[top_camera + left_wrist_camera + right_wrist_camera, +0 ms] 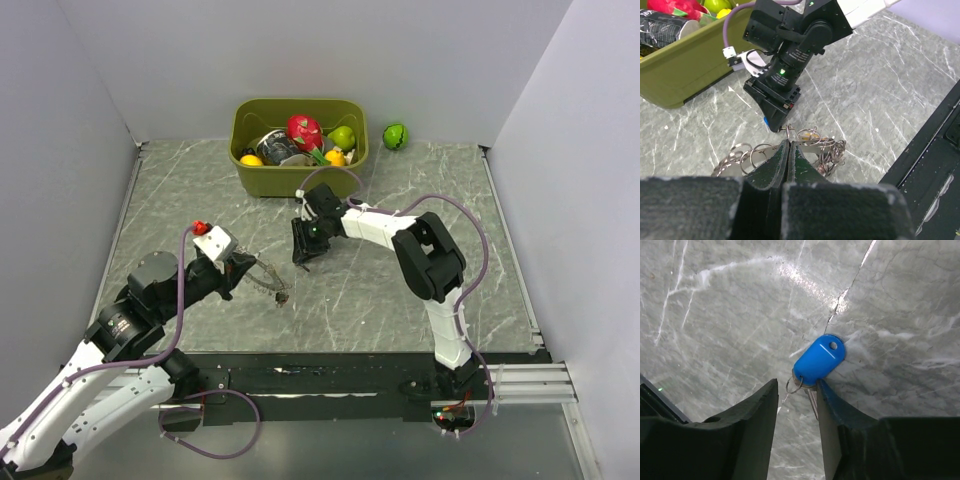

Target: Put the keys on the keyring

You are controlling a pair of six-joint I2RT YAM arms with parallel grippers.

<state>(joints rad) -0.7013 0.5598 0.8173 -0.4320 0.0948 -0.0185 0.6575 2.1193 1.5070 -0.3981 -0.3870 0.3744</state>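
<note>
My left gripper [243,268] is shut on the keyring [268,278], holding it high over the table. In the left wrist view, my shut fingertips [789,142] pinch the keyring [812,136], with several small wire rings [835,152] bunched on it. A blue-headed key [819,360] with a small split ring lies on the marble. My right gripper [797,384] is open over it, its right finger touching the key's head. From above, the right gripper [303,258] points down just right of the keyring. The blue key [767,121] also shows under the right gripper in the left wrist view. The other keys are not clearly visible.
An olive-green bin [300,180] with toy fruits and a can stands at the back centre. A green toy fruit [396,135] lies to its right. Grey walls close both sides. A black rail [330,380] runs along the near table edge.
</note>
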